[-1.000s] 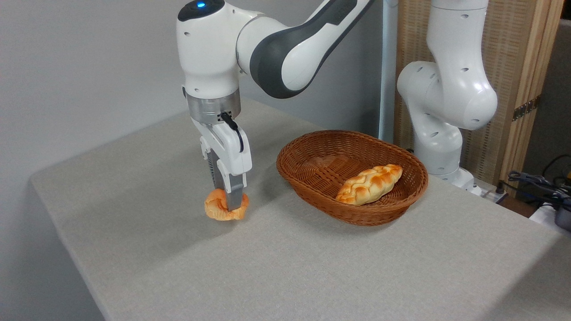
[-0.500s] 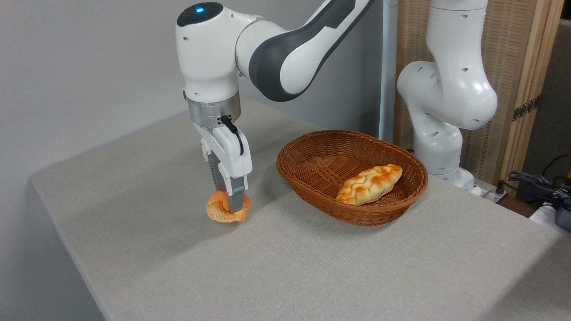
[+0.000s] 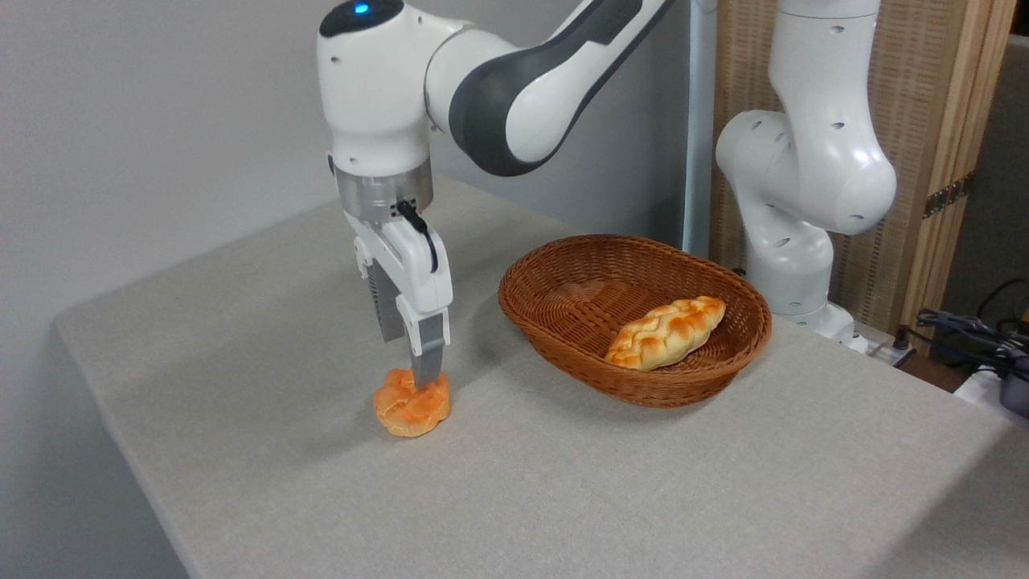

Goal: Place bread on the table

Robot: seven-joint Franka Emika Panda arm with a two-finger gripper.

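At 3 o'clock from the bread (image 3: 412, 407) stands a brown woven basket (image 3: 563, 273) with a braided loaf (image 3: 666, 331) lying in it, well apart from the bun and leaving it clear on every side. The bread, a small orange-golden knotted bun, sits on the table (image 3: 603, 498) with its lobed top up. The gripper (image 3: 420, 375) hangs directly at its 12 o'clock, fingers parted and holding nothing, the near fingertip (image 3: 427, 373) just at the bun's top.

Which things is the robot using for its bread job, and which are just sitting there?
For the job:
bun, lying on the table
table
gripper, right above the bun

Just sitting there:
basket
braided loaf in the basket
cables at the far right
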